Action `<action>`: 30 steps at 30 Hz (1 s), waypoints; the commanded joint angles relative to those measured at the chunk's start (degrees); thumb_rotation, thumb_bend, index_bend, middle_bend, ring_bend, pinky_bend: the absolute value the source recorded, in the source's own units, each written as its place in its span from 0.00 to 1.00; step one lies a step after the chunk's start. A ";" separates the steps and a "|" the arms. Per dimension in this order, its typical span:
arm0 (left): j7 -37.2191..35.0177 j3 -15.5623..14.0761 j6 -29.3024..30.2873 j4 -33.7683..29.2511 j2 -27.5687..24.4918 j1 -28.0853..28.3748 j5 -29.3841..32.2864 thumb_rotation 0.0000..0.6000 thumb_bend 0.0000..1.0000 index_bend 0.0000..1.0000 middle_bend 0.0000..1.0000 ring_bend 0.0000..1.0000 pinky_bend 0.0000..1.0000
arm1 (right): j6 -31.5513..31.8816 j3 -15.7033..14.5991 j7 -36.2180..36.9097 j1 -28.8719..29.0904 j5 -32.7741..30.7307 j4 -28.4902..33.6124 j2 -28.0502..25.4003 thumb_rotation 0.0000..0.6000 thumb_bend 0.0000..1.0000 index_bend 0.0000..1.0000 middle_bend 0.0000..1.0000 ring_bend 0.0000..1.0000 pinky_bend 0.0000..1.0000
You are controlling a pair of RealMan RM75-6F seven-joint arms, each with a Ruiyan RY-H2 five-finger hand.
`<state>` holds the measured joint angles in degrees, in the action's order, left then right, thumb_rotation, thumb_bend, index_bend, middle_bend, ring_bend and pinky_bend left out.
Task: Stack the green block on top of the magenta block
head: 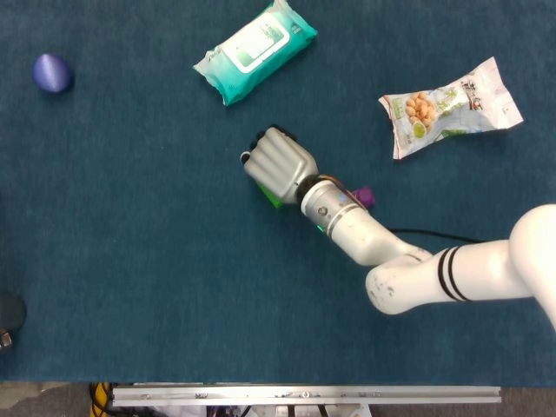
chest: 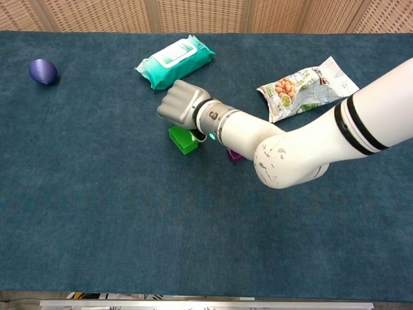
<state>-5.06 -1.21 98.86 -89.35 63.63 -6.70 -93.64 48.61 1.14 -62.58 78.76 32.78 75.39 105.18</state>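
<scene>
Green block [chest: 183, 139] lies on the blue surface [chest: 97, 213] directly under my right hand [chest: 179, 104], showing at the hand's near edge in the chest view. My fingers are curled over it, but I cannot tell whether they actually clasp it. Magenta block [chest: 235, 155] sits to the right, just past my wrist, mostly hidden behind my forearm. So the carry runs rightward along my own arm's line. My left hand is out of sight.
</scene>
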 commanded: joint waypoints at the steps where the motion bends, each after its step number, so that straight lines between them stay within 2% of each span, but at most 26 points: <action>1: 0.09 0.02 -0.13 0.04 0.07 0.09 -0.01 1.00 0.29 0.26 0.28 0.29 0.19 | -0.37 -0.43 -0.27 0.28 1.90 1.60 -1.97 1.00 0.07 0.35 0.41 0.33 0.47; 7: 0.40 0.05 -0.23 -0.28 -0.02 0.14 -0.01 1.00 0.29 0.26 0.28 0.29 0.19 | -0.57 -0.44 0.76 -0.18 2.48 2.63 -2.78 1.00 0.07 0.35 0.41 0.34 0.47; 14: 0.47 -0.01 -0.51 -0.36 -0.17 0.25 -0.05 1.00 0.29 0.26 0.28 0.29 0.19 | 0.31 -0.40 -0.54 -0.32 -2.26 2.73 -1.67 1.00 0.07 0.35 0.40 0.34 0.47; 23: 0.00 -0.01 -0.31 -0.03 -0.25 0.04 0.15 1.00 0.29 0.26 0.28 0.29 0.19 | 1.33 0.32 -1.28 -0.38 -5.74 -0.21 0.90 1.00 0.07 0.35 0.39 0.35 0.47; 30: -0.25 0.02 -0.07 0.23 -0.22 -0.07 0.13 1.00 0.29 0.26 0.28 0.29 0.19 | 1.61 0.87 -1.30 -0.59 -5.44 -1.95 2.56 1.00 0.07 0.36 0.39 0.35 0.47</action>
<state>-5.30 -1.19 98.79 -89.13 63.42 -6.76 -93.52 50.14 1.95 -63.81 78.20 27.27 73.56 107.61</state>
